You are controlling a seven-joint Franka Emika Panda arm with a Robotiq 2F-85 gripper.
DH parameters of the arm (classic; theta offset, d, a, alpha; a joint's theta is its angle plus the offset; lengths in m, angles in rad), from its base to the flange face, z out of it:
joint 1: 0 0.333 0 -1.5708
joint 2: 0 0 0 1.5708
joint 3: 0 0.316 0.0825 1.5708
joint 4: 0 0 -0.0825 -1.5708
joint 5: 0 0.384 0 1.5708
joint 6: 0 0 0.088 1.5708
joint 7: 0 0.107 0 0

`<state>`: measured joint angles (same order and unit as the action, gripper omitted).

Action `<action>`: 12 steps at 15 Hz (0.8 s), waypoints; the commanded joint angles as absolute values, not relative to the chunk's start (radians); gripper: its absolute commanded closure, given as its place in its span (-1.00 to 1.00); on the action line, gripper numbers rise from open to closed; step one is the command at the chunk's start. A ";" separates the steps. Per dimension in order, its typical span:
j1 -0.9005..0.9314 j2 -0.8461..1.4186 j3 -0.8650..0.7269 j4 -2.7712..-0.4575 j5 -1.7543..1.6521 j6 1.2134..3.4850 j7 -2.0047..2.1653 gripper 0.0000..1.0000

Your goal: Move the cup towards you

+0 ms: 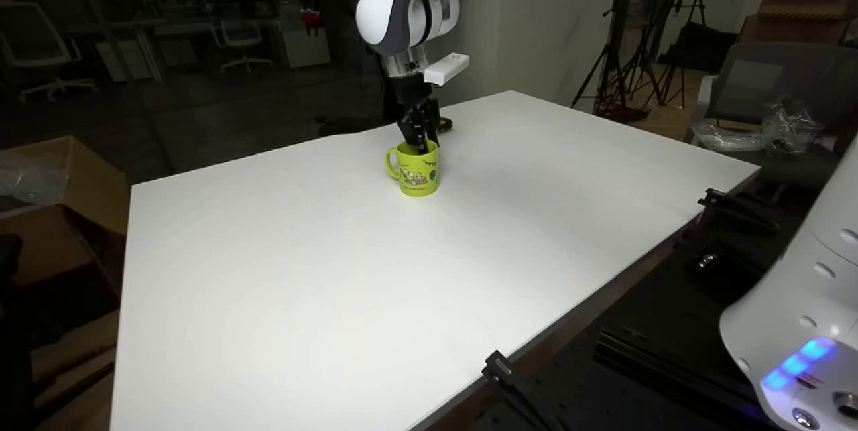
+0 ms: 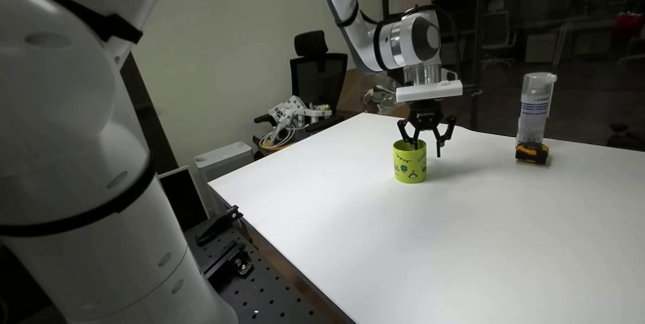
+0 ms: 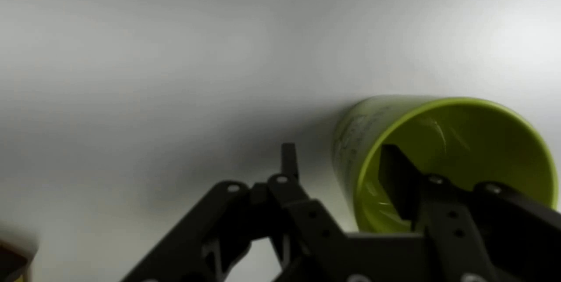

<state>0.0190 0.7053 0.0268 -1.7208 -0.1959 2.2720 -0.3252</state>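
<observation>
The cup is a bright lime-green mug with printed drawings and a side handle. It stands upright on the white table in both exterior views (image 1: 418,179) (image 2: 409,169). In the wrist view the cup (image 3: 464,150) is at the right, and I look into its open top. My gripper (image 2: 427,151) is over the rim, pointing down. It is open, with fingers apart in the wrist view (image 3: 339,147). One finger is inside the cup and the other is outside, with the near wall between them. A gap shows between the outer finger and the wall. The handle is hidden in the wrist view.
A black-and-yellow tape measure (image 2: 532,153) lies on the white table (image 2: 453,243), with a clear-and-white bottle (image 2: 534,112) standing by it. Black clamps (image 1: 499,367) grip the table edge near the robot base (image 1: 804,324). A cardboard box (image 1: 94,183) is beyond another edge.
</observation>
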 commanded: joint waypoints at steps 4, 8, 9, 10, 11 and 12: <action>0.027 0.713 0.038 -1.698 -0.215 2.293 -0.331 0.96; 0.023 0.706 0.044 -1.715 -0.207 2.292 -0.334 0.79; 0.023 0.706 0.044 -1.715 -0.207 2.292 -0.335 0.79; 0.023 0.706 0.044 -1.715 -0.207 2.292 -0.335 0.79; 0.023 0.706 0.044 -1.715 -0.207 2.292 -0.335 0.79; 0.022 0.706 0.044 -1.715 -0.207 2.292 -0.336 0.79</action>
<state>0.0273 0.7051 0.0385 -1.7176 -0.2018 2.2948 -0.3387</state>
